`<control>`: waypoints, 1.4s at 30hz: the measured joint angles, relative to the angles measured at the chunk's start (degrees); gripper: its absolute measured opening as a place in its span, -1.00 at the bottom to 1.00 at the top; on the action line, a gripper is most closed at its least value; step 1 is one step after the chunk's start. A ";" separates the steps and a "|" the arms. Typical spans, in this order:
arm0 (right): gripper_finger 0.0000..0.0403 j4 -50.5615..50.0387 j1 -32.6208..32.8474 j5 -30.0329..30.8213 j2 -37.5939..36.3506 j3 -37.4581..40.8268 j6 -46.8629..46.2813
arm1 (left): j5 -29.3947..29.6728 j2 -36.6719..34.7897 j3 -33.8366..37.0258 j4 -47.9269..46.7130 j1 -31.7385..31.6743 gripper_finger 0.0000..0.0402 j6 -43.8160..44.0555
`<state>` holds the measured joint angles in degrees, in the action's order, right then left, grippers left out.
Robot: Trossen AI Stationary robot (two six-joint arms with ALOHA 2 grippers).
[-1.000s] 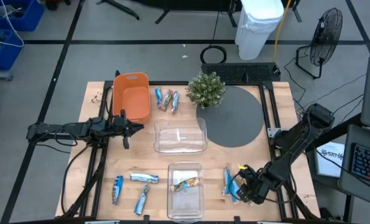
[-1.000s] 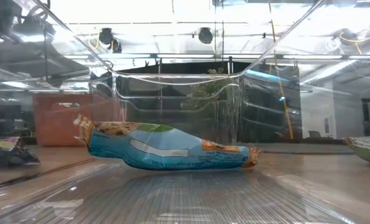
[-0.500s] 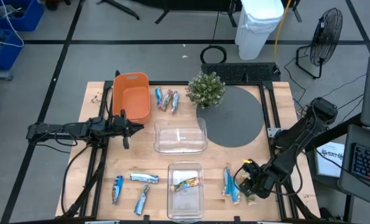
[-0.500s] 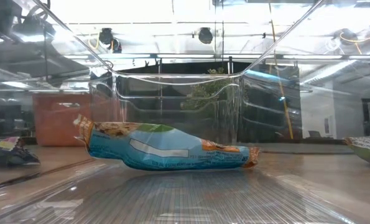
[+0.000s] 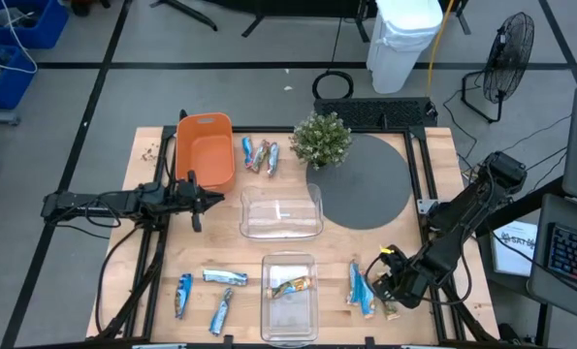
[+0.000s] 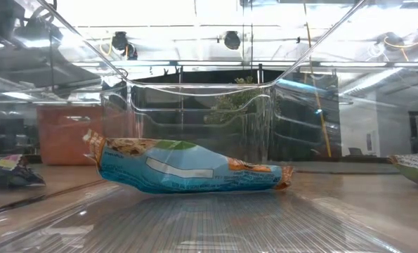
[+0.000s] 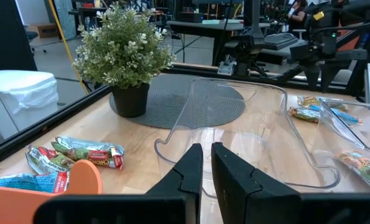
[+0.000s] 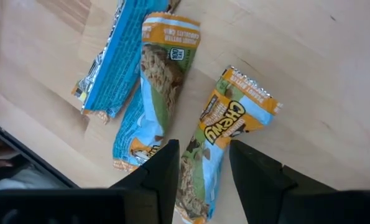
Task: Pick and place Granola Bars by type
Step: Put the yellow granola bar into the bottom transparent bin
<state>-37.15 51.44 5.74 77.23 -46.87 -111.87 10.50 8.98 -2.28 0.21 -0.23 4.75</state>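
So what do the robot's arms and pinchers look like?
Both arms are thin, dark and jointed, with black cables running along them. The left gripper has two chunky matte black fingers with flat, angular tips. The right gripper has the same blocky black fingers.

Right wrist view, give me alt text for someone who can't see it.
The right hand, open, hangs directly above a granola bar with orange ends lying on the wooden table. Beside that bar lie two more granola bars, one with orange ends and one blue, touching each other.
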 joint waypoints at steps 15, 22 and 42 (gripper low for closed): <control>-0.34 0.02 0.02 -5.71 3.80 -0.04 -2.96 | 0.00 0.00 0.00 0.00 0.02 -0.81 0.00; -0.34 0.13 0.02 -5.62 6.04 -0.06 -3.19 | 0.00 0.01 0.00 0.00 0.01 -0.81 0.02; -0.34 1.11 -0.09 0.41 6.46 0.17 -1.13 | 0.00 0.01 0.00 0.00 0.00 -0.81 0.00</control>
<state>-36.04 51.35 6.15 83.69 -46.70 -112.99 10.50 8.99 -2.28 0.21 -0.23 4.76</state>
